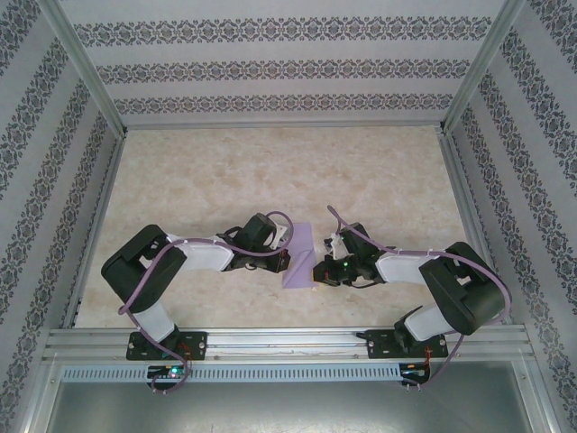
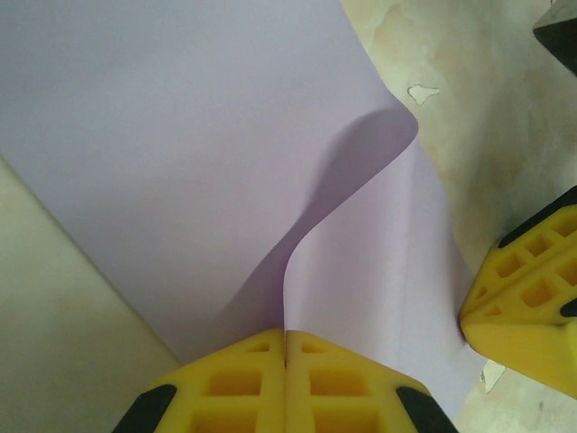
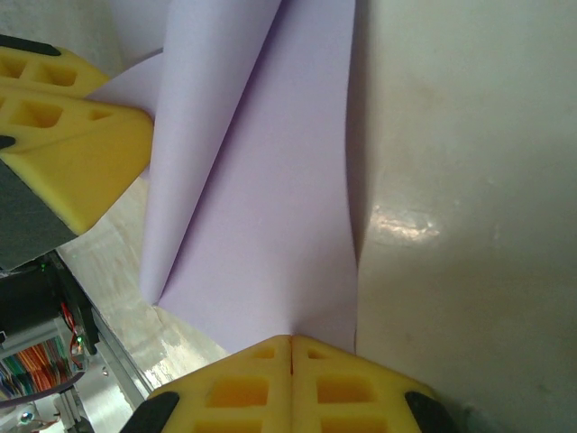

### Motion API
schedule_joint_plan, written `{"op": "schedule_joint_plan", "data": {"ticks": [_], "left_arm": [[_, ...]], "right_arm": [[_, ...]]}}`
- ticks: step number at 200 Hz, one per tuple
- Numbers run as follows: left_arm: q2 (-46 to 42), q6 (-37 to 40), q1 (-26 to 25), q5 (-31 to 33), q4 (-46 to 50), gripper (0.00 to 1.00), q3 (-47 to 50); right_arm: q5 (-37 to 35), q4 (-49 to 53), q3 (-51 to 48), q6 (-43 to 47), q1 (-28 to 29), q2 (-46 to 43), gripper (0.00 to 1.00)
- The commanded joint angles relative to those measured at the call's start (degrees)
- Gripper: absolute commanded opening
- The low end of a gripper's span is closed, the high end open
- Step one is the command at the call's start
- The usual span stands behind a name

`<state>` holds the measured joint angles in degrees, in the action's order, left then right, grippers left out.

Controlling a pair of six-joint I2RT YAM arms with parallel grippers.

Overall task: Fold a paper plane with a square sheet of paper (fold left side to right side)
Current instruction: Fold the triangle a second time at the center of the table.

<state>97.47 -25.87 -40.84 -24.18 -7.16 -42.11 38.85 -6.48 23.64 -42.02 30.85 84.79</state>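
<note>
1. From the camera overhead, my left hand and right hand face each other with a gap between them over the middle of the worktop. The square sheet of paper lies between them, reaching a little beyond both sets of fingertips. It looks narrower than a square, so I judge the left-to-right fold is under way. I see no pointed dart.

2. From the left wrist camera, the left hand is closed. A lifted edge of the sheet runs straight into the seam between its fingers, so I read it as pinching the paper. Ahead of the fingertips the flap curls over in a soft roll with no pressed crease. The right hand sits just off to the side of that roll.

3. From the right wrist camera, the right hand is also shut, with the sheet ending at its fingertips, raised and throwing a shadow. I take that as a grip too. Two layers overlap ahead of it, and the left hand is at the far corner.

4. What is left, as I judge it: lay the flap flat, press the crease, then make every later fold.

5. The worktop is pale, marbled and glossy, with a few small chips. Patterned wallpaper and metal posts enclose it, and a rail carries the arm bases.
</note>
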Motion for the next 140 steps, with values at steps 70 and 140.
{"op": "schedule_joint_plan", "data": {"ticks": [70,140], "left_arm": [[1.23,1.77,0.55,0.97,1.80,0.00,-0.14],[1.30,1.78,0.50,1.05,2.05,0.00,0.07]], "right_arm": [[0.52,1.02,2.24,-1.50,0.05,-6.37,0.00],[-1.83,-6.58,8.06,-3.87,2.80,2.21,0.00]]}}
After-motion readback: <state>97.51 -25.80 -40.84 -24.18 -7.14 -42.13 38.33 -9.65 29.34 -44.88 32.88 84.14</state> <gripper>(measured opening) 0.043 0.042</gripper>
